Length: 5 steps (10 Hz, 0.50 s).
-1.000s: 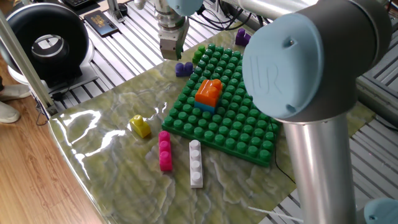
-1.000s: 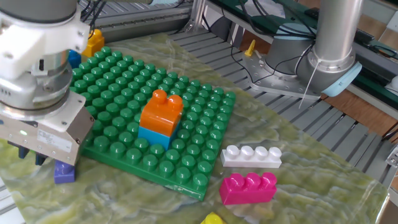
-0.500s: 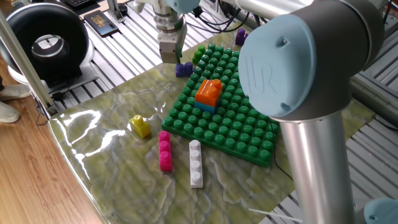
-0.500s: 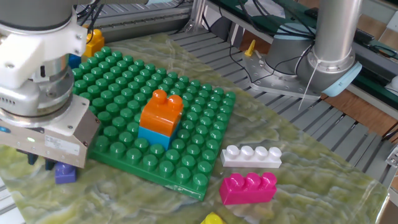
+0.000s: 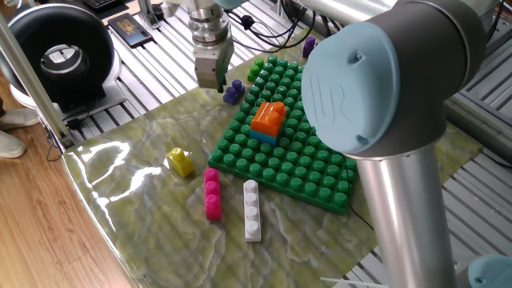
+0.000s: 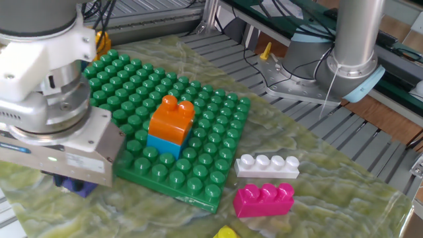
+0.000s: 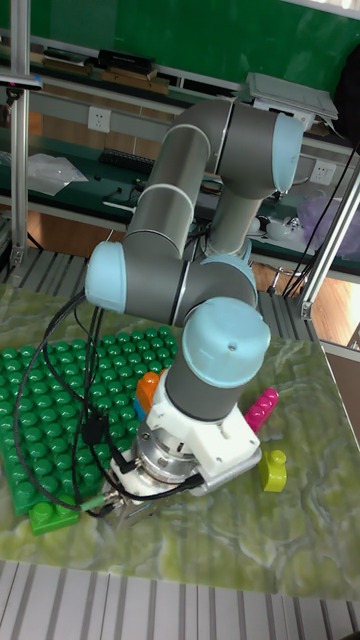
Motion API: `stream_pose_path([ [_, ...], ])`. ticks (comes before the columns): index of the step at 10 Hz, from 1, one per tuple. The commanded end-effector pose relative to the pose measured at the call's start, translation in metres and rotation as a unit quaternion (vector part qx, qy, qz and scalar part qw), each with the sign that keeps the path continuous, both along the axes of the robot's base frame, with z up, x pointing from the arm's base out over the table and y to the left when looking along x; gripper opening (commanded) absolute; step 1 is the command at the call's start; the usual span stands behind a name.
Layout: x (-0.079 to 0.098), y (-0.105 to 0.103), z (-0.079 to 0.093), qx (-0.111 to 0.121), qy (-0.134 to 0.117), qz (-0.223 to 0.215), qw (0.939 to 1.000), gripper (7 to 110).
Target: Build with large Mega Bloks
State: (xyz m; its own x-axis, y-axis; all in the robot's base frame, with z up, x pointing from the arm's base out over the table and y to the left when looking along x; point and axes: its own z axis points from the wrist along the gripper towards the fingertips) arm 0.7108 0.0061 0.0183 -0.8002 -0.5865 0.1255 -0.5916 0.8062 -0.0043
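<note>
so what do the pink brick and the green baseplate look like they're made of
The pink brick looks like moulded plastic: uniform saturated colour, rounded studs with soft highlights, semi-gloss. The green baseplate seems to be the same kind of plastic, glossier, each stud catching a small bright reflection. Neither shows any grain or weave.

My work surface: table point(image 5: 152, 232) under glossy green-yellow marbled cover, glare patches near its edge. Beneath cover, slotted aluminium tabletop point(image 5: 152, 68). Wood-plank floor point(image 5: 40, 216) beside table. Round black device with grey centre point(image 5: 60, 52) on slotted top; aluminium frame post point(image 5: 32, 68) in front of it. Tall view: dark green back wall point(image 7: 150, 35), white wall socket point(image 7: 99, 120), shelf point(image 7: 100, 165) with loose sheets behind me. Other fixed view: cables point(image 6: 264, 63), small yellow part point(image 6: 266, 51) past table.
</note>
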Motion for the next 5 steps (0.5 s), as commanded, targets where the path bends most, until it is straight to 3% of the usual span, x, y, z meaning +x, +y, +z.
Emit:
stream_pose_path([
  [1,0.006,0.022,0.012,0.02,-0.016,-0.045,0.9987,22],
  [3,0.04,0.013,0.023,0.017,-0.069,-0.088,0.9935,22],
  [4,0.063,0.03,0.02,0.059,-0.106,-0.11,0.9864,44],
  [5,0.058,0.054,0.021,0.112,-0.092,-0.14,0.9795,44],
])
